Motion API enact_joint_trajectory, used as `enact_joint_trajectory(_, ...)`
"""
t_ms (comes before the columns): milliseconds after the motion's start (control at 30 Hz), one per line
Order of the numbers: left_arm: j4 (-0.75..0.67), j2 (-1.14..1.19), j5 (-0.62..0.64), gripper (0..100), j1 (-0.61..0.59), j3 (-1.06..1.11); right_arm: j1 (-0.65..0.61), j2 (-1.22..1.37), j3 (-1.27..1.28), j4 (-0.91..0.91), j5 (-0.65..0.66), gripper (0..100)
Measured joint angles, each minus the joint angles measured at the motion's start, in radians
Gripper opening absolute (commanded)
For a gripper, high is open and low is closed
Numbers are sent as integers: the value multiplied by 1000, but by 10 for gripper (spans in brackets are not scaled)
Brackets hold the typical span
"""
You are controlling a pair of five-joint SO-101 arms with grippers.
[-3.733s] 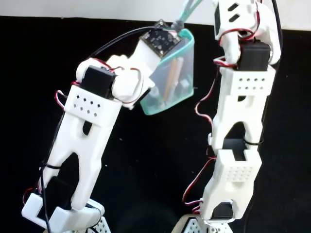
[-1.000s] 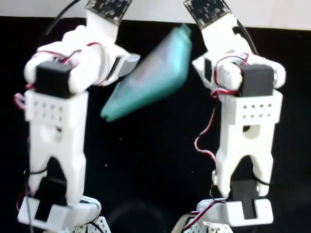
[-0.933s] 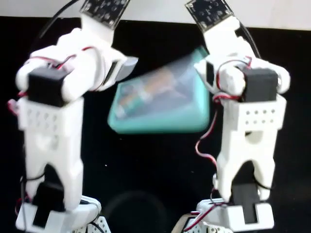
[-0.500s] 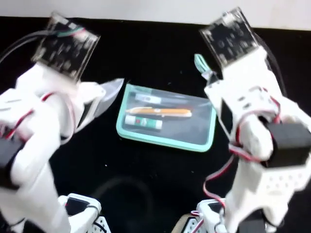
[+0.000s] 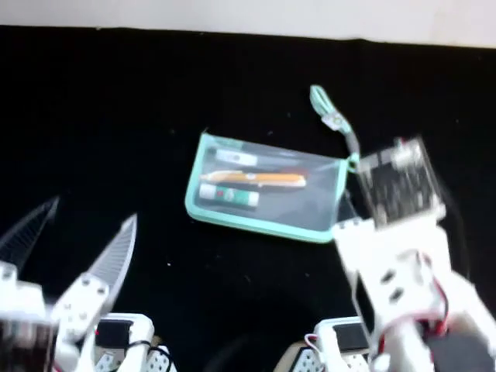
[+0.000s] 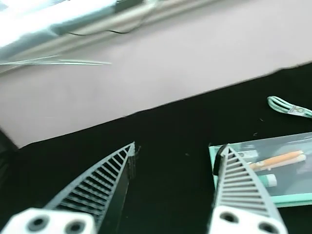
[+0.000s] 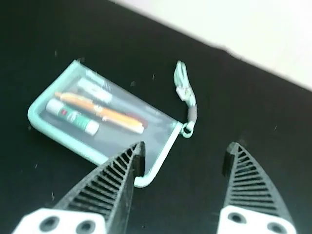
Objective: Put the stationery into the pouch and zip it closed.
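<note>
A clear pouch with teal edging [image 5: 267, 188] lies flat on the black table, an orange pen [image 5: 260, 179] and a white-and-green stick [image 5: 229, 195] inside it. Its teal strap [image 5: 329, 112] trails toward the back. The pouch [image 7: 102, 117] and strap [image 7: 184, 83] also lie ahead of my right gripper [image 7: 184, 148], which is open and holds nothing. My left gripper [image 6: 176, 151] is open too, with the pouch [image 6: 273, 168] off beyond one finger. In the high view the left gripper [image 5: 93, 213] is at the near left, away from the pouch.
The black tabletop [image 5: 116, 116] ends at a pale wall [image 5: 232, 14] along the back. The right arm's wrist board [image 5: 399, 182] hangs just beside the pouch's right end. Arm bases [image 5: 124, 341] stand at the near edge.
Both arms had held the pouch up in the air. It dropped flat onto the table, both grippers let go, and the arms pulled back toward the near edge.
</note>
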Motion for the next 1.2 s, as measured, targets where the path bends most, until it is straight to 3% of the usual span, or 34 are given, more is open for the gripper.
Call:
enact_joint_trajectory(367,0,-362,0,274,-227,235,-3,-666,493,-258,0,260)
enact_joint_trajectory(633,0,-552,0,274,-368,307,-3,-694,516,-255,0,260)
enact_joint_trajectory(867,0,-580,0,269,-470,316,-3,-694,526,-255,-2,260)
enact_joint_trajectory(1000,-14,-580,0,149,-514,376,-3,-694,623,-255,-2,259)
enact_joint_trajectory(1133,-138,-580,0,3,-537,528,-3,-694,773,-270,-2,259)
enact_joint_trajectory(1200,-219,-580,0,18,-537,631,-3,-694,859,-310,-2,259)
